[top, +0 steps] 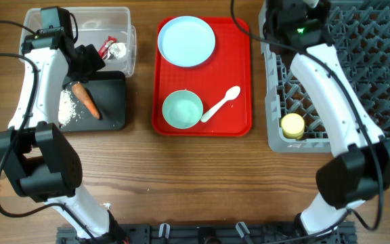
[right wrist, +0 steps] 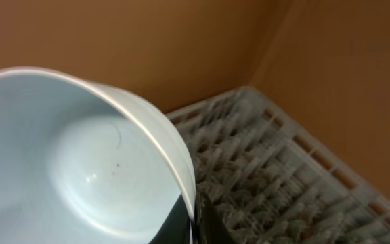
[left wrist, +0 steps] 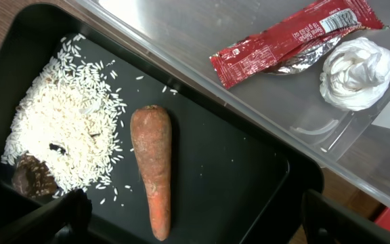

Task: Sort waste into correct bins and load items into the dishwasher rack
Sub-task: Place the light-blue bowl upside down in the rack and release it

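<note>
Wood worktop [top: 195,176] carries 3 containers + rack. Clear bin [top: 130,41], far left: 1 red wrapper [left wrist: 286,41], 1 foil scrap [left wrist: 302,65], 1 white wad [left wrist: 356,71]. Black tray [top: 114,102] just near of it: rice [left wrist: 59,129], 1 carrot [left wrist: 153,163], 1 dark lump [left wrist: 34,177], the lump clear only from left wrist. Red tray [top: 241,64], centre: 1 plate [top: 186,41], 1 green bowl [top: 182,110], 1 spoon [top: 221,104]. Grey rack [top: 371,41], right: 1 yellow round item [top: 292,125]. Left tool [left wrist: 195,203] spread wide, empty, above black tray. Right tool [right wrist: 191,227] clamps rim of pale bowl [right wrist: 66,156] w/ rack behind; that bowl shows in right wrist view only.
</note>
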